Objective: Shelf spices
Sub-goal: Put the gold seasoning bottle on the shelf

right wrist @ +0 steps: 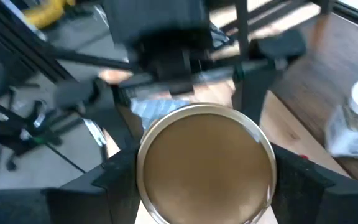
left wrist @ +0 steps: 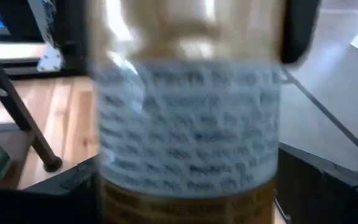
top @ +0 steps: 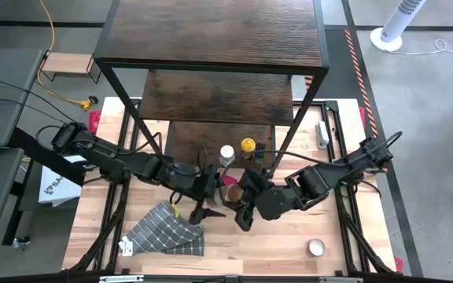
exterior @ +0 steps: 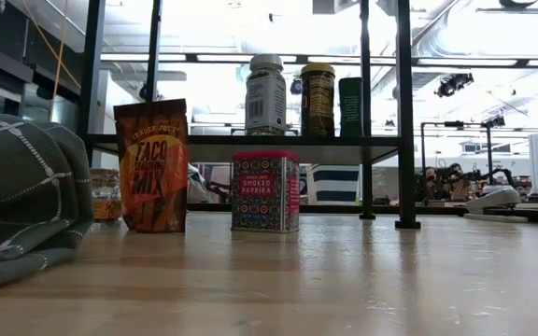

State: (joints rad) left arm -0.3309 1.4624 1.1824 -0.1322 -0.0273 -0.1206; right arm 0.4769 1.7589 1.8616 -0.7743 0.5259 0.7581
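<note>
A glass spice jar with a bronze lid hangs in the air in front of the shelf. My right gripper is shut on it. My left gripper is open, with one finger on either side of the jar's labelled body; I cannot tell whether they touch it. A white-lidded jar, a yellow-lidded jar and a green box stand on the shelf's lowest board. A taco mix pouch, a smoked paprika tin and a small jar stand on the table. My right gripper holds the jar between its two fingers, one on each side of the jar just under the lid's rim. The fingers come from the table's right side, slanting down. The jar is lifted clear of the table with its lid turned up toward the wrist.
A grey checked cloth lies crumpled at the near left. A small round tin sits near the front right, and a white bottle lies by the shelf's right leg. The shelf's black legs slant down close behind both grippers.
</note>
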